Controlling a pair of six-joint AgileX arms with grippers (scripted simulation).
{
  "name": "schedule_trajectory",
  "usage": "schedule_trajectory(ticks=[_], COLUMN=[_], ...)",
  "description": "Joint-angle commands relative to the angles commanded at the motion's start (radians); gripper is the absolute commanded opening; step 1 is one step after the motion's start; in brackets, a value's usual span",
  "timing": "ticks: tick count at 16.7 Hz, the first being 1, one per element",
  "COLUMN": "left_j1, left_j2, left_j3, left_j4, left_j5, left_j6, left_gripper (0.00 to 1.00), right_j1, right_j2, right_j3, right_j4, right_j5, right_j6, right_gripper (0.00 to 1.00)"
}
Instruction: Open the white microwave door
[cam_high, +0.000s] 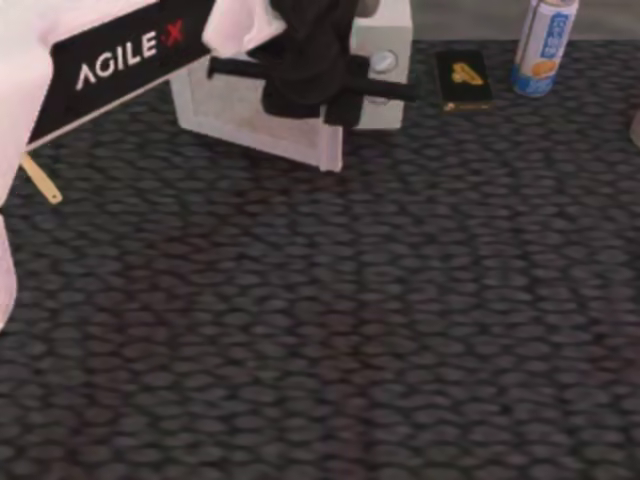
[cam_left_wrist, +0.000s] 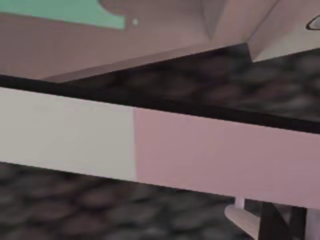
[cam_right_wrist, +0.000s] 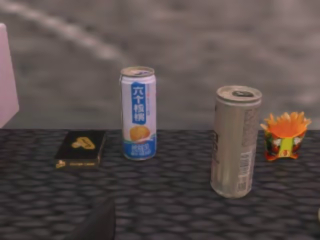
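White microwave door (cam_high: 262, 125) standing ajar at upper centre of the top view, left hand (cam_high: 335, 85) hovering over its free edge, grip impossible to tell, dark pebbled tabletop (cam_high: 330, 330) carrying a blue-white can (cam_high: 543, 48) upper right.

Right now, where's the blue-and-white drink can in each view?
Top view: blue-and-white can stands at the far edge toward the table's right, just right of the black box.
Left wrist view: not in it; only the microwave door up close.
Right wrist view: the can stands between the black box and a grey can.
Shared landmark: the black box with the gold emblem.
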Motion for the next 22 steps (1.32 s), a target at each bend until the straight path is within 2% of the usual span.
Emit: schedule_trajectory(ticks=[3, 22], left_j1=[0.006, 0.007], left_j2=[-0.037, -0.038], left_j3=[-0.059, -0.061], left_j4=[0.029, 0.030], left_j5=[0.022, 0.023], left_j6=[0.045, 0.047], left_gripper=[0.00, 0.00], right_j1=[0.000, 0.000], right_j2=[0.000, 0.000], right_j3=[0.000, 0.000], right_j4=[0.000, 0.000], right_j5=[0.000, 0.000], right_j6=[0.000, 0.000], right_gripper=[1.00, 1.00])
